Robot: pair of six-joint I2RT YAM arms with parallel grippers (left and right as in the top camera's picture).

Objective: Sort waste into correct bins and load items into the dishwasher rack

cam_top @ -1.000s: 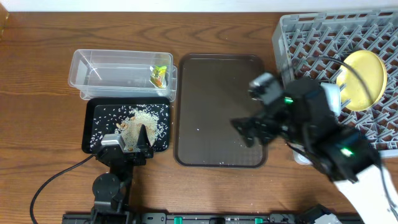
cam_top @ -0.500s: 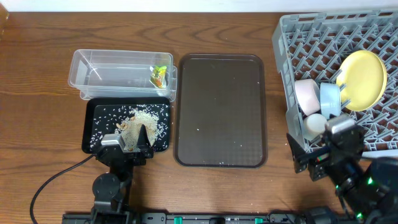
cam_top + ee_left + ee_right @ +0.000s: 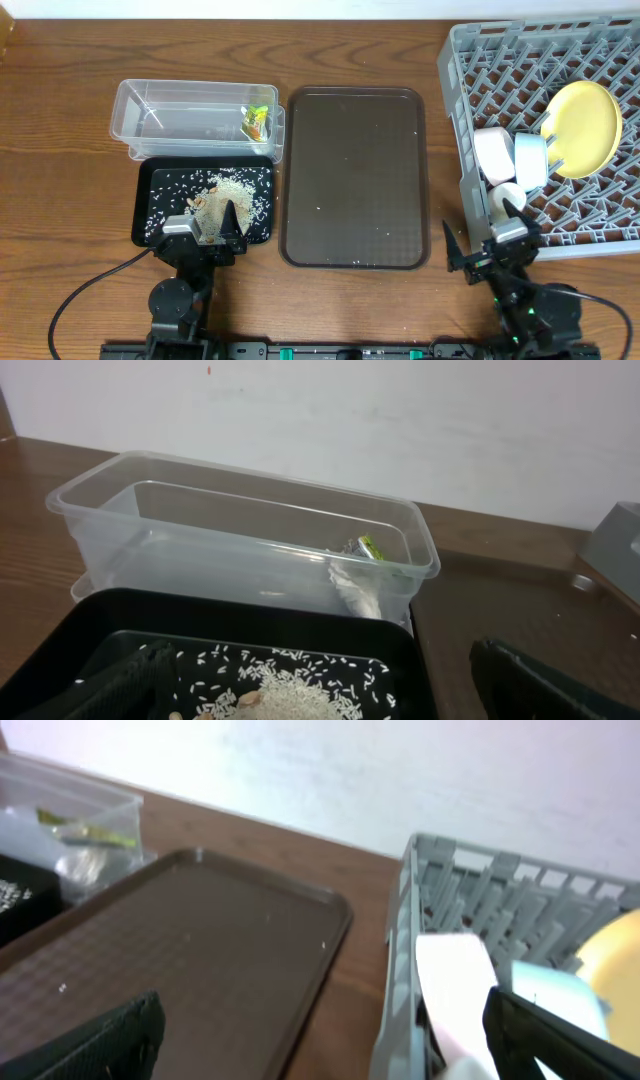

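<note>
The green-and-orange wrapper (image 3: 257,122) lies in the clear tub (image 3: 180,118); it also shows in the left wrist view (image 3: 366,548). Rice and brown scraps (image 3: 232,192) lie in the black tray (image 3: 142,215). The grey rack (image 3: 500,70) holds the yellow-green plate (image 3: 585,128), white bowl (image 3: 490,152), light blue bowl (image 3: 531,160) and small white cup (image 3: 506,199). Chopsticks are out of view. My left gripper (image 3: 203,235) is open and empty at the black tray's near edge. My right gripper (image 3: 485,242) is open and empty at the rack's front left corner.
The dark brown serving tray (image 3: 355,150) lies between the bins and the rack, with a few stray rice grains on it. The rack reaches the table's right edge. Both arm bases sit at the table's front edge.
The right arm has pulled back from over the brown tray and rack to the front edge, uncovering the bowls and cup in the rack. The left arm has not moved.
</note>
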